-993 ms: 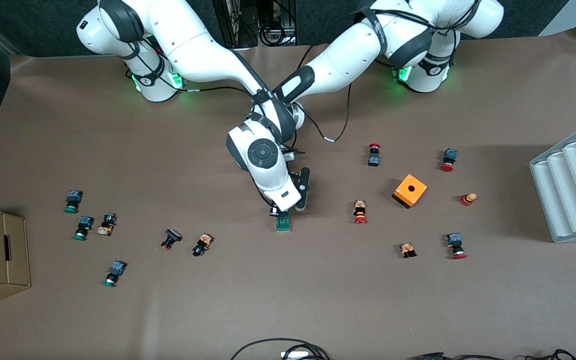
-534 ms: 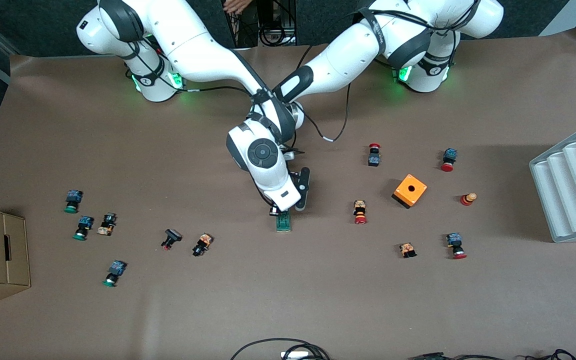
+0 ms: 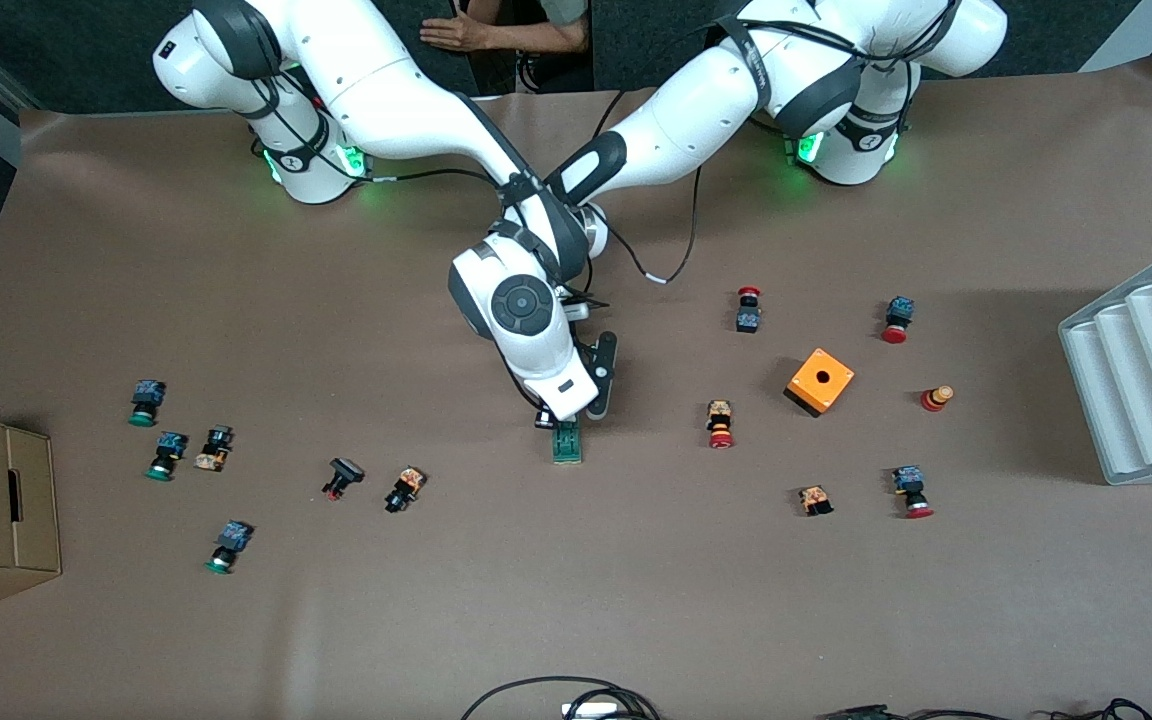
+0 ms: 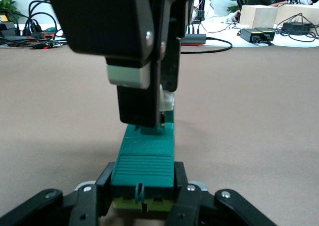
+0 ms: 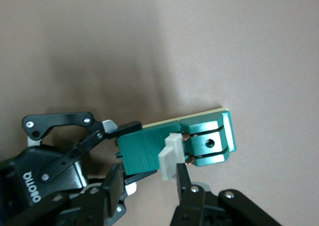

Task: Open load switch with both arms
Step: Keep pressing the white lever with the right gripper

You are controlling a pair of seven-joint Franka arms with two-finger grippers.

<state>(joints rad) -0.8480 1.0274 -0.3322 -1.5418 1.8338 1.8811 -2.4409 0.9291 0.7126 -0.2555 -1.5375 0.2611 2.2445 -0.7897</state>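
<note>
Green load switch (image 4: 143, 162) is clamped by the left gripper (image 4: 143, 198) while the right gripper (image 5: 172, 173) has only one finger against its white slider (image 5: 169, 156), not yet pulled clear.

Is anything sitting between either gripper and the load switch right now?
Nothing visible. The left gripper is shut on one end of the load switch, and the right gripper has only one finger against its white slider. Both already touch it, and bare table surrounds it.

Green load switch (image 5: 192, 145) with white sliding piece (image 5: 168, 159); orange cube box (image 3: 820, 381); brown table (image 3: 576, 600); white arms, black grippers.
</note>
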